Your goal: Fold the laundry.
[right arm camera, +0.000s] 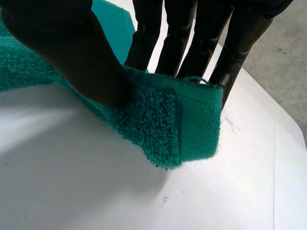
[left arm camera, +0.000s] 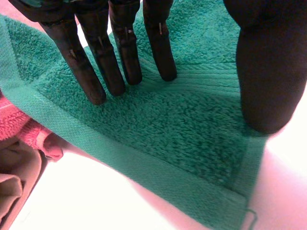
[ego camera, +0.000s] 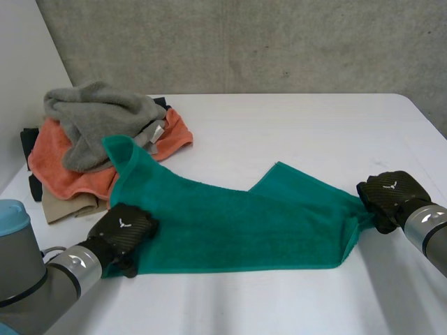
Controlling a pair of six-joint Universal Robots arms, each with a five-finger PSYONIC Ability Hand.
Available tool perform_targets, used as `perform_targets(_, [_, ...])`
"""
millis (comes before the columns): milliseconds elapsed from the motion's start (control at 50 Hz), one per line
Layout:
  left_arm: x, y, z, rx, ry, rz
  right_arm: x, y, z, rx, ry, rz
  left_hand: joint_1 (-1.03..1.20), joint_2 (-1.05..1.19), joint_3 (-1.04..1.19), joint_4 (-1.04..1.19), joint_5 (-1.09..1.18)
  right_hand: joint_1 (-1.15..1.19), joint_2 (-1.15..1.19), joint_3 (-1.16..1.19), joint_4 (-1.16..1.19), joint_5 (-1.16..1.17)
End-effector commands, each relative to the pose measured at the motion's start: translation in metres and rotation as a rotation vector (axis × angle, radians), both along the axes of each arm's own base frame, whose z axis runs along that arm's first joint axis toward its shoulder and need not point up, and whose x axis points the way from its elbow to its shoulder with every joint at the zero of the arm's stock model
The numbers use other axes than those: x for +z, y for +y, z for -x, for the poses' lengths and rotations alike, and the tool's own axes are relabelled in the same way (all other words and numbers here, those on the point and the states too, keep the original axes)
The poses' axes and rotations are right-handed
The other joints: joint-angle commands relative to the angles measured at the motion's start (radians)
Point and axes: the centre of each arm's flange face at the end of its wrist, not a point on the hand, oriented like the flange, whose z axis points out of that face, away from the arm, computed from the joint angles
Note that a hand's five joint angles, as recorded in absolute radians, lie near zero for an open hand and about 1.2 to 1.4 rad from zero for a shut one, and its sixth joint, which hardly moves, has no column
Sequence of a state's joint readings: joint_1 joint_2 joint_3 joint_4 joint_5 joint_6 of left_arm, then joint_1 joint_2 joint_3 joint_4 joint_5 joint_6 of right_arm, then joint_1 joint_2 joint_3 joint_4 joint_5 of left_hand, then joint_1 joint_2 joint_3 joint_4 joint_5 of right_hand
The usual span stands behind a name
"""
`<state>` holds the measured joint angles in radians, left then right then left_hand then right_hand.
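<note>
The teal towel (ego camera: 237, 223) is laid out across the white surface (ego camera: 293, 132) between the two hands, probably so that a fold can be made. One corner is pinned under the left hand (ego camera: 124, 229), whose fingers (left arm camera: 120, 62) and thumb (left arm camera: 268, 72) are set straight on the cloth, gripping nothing. The opposite end is pinched in the right hand (ego camera: 391, 197), thumb over and fingers behind, and held raised off the surface. A pile of other laundry (ego camera: 98, 139) is seen beyond the left hand.

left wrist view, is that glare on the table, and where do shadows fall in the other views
left wrist view: yes, the table beside the green towel glares; right wrist view: the raised towel corner throws a soft shadow on the table beneath; head view: even light, faint shadow along the towel's near edge.
</note>
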<state>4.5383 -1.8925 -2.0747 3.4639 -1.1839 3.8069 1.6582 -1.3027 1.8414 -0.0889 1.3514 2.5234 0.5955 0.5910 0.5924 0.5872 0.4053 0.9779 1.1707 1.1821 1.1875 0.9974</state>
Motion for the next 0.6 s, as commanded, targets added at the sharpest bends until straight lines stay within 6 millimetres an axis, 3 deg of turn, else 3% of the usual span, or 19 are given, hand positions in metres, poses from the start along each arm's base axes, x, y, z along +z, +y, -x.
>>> perform_targets(20, [0.004,-0.013,0.004,-0.003,0.01,0.07,0.0,0.0,0.0,0.0,0.0,-0.001,0.067,0.072,0.07,0.075,0.083,0.418,0.226,0.214,0.209,0.224])
perform_targets(280, [0.006,-0.022,0.007,0.002,0.008,0.1,-0.001,0.001,0.0,0.0,0.0,-0.003,0.12,0.124,0.123,0.128,0.136,0.418,0.226,0.214,0.209,0.224])
perform_targets(340, [0.006,-0.024,0.007,0.005,0.009,0.109,-0.001,0.001,0.0,0.0,0.0,-0.004,0.377,0.382,0.38,0.386,0.393,0.418,0.226,0.214,0.209,0.224])
perform_targets(400, [0.006,-0.025,0.007,0.009,0.009,0.109,-0.001,0.0,0.0,-0.002,0.0,-0.003,0.799,0.804,0.802,0.807,0.815,0.418,0.226,0.214,0.209,0.224])
perform_targets(440, [0.006,-0.024,0.007,0.01,0.009,0.11,0.0,0.0,0.001,-0.004,0.001,0.0,0.801,0.805,0.804,0.809,0.816,0.418,0.226,0.214,0.209,0.224])
perform_targets(500, [0.017,-0.023,0.005,0.031,0.016,0.131,0.001,-0.001,0.001,-0.006,0.001,0.003,0.801,0.805,0.804,0.809,0.816,0.418,0.226,0.214,0.209,0.224])
perform_targets(600, [0.056,-0.011,0.002,0.065,0.052,0.192,0.013,-0.001,0.002,-0.008,0.024,0.013,0.801,0.805,0.804,0.809,0.816,0.418,0.226,0.214,0.209,0.224])
